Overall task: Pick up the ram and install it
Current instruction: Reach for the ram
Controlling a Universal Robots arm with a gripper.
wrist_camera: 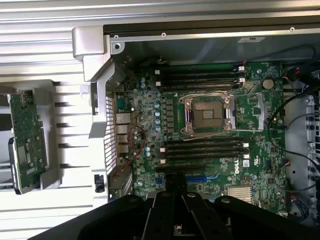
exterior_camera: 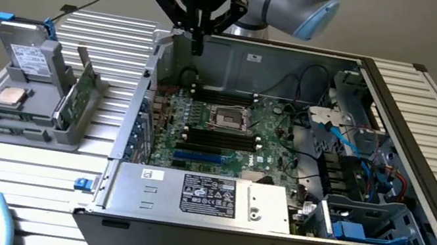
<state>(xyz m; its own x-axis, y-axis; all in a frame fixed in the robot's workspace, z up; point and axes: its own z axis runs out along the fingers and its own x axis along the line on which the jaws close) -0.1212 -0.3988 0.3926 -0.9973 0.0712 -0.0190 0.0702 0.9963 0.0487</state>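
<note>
Gripper [exterior_camera: 198, 46]: fingers pressed together, hanging above the case's rear corner on the exterior view's left; in the wrist view [wrist_camera: 175, 178] it sits over the board's near edge.
Ram [exterior_camera: 87, 88]: seemingly the thin green stick standing on edge in the rack, just beside the taller card [wrist_camera: 27, 135]; the two are hard to tell apart.
Rack [exterior_camera: 13, 126]: grey, at the table's [exterior_camera: 23, 173] edge on the exterior view's left, well apart from the gripper; it also carries a drive [exterior_camera: 29, 57] and a chip [exterior_camera: 11, 98].
Case [exterior_camera: 302, 51]: open, lying mid-table.
Board [wrist_camera: 150, 125]: green, face up in the case.
Slots [wrist_camera: 205, 148]: black, in two banks either side of the socket [wrist_camera: 207, 112].
</note>
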